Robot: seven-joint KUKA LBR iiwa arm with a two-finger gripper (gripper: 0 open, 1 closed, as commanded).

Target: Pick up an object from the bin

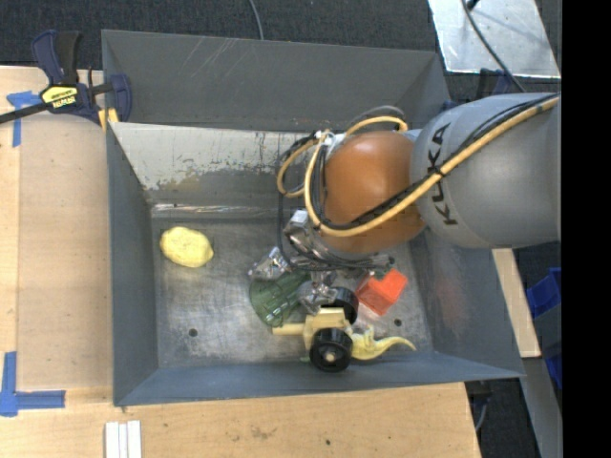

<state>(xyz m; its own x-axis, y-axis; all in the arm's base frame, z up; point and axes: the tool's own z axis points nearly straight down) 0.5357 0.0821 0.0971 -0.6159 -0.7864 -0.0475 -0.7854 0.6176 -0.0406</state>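
My gripper (307,267) hangs low over the front middle of the bin, mostly hidden under the arm's orange dome. Directly below and to its left lies a dark green crumpled piece (274,300), touching or nearly touching the gripper's metal parts. An orange-red block (383,292) sits just to the right. In front of the gripper lies a cream toy part with a black wheel (329,348), and a yellow-green curved piece (380,344) lies beside it against the front wall.
A yellow rounded lump (186,247) lies alone at the left of the bin floor. The arm and its orange dome with looping cables cover the bin's right back part.
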